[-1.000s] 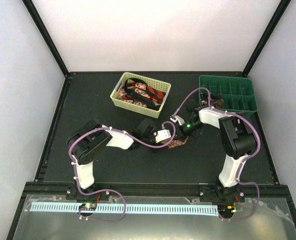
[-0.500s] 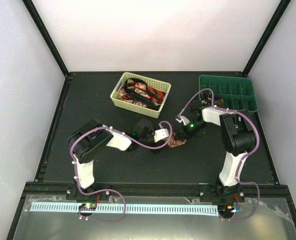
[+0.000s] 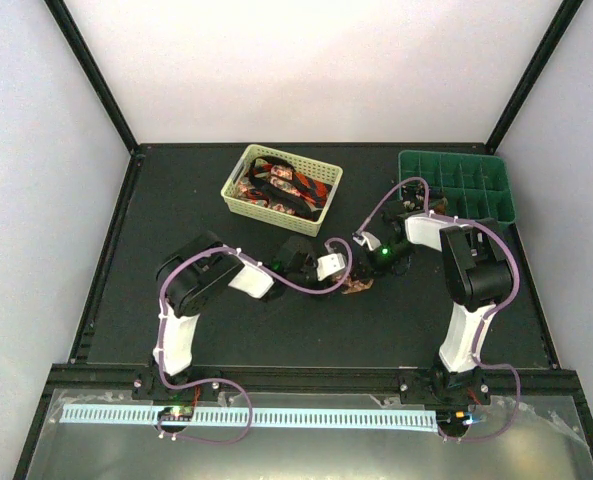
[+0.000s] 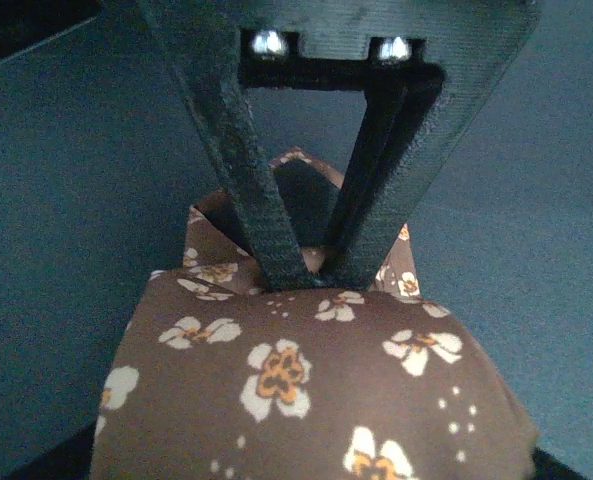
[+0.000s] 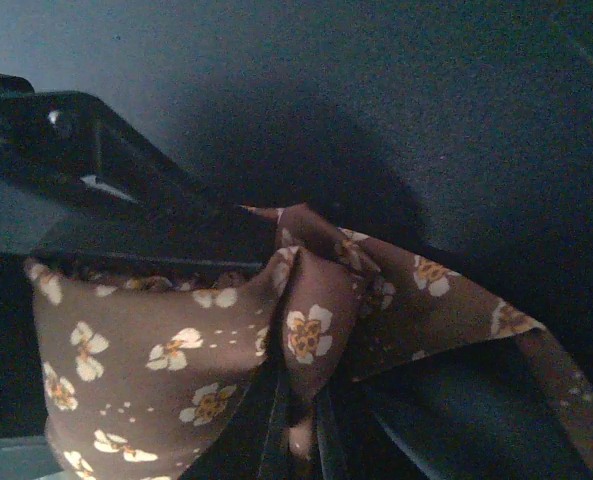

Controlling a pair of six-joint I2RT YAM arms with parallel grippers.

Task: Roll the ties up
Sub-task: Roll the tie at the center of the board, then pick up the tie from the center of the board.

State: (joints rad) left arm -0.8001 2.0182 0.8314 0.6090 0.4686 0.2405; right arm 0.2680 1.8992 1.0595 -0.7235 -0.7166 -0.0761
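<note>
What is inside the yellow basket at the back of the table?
Red-and-black patterned ties lie piled inside the yellow basket. Anything beneath them, and the basket's floor, is covered from view.

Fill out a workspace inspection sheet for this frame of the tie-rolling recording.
Surface: dark table, matte.
Job's things: brown tie bunched into a roll between the grippers, tail loose; red-and-black ties heaped in the yellow basket.
Clutter: green divided tray, far right; contents not discernible.
Grippers: right gripper pinches the brown tie; left gripper has its fingertips on the roll, grip unclear.
Cables: purple cables loop along both arms.
Surroundings: white walls, black frame posts.
</note>
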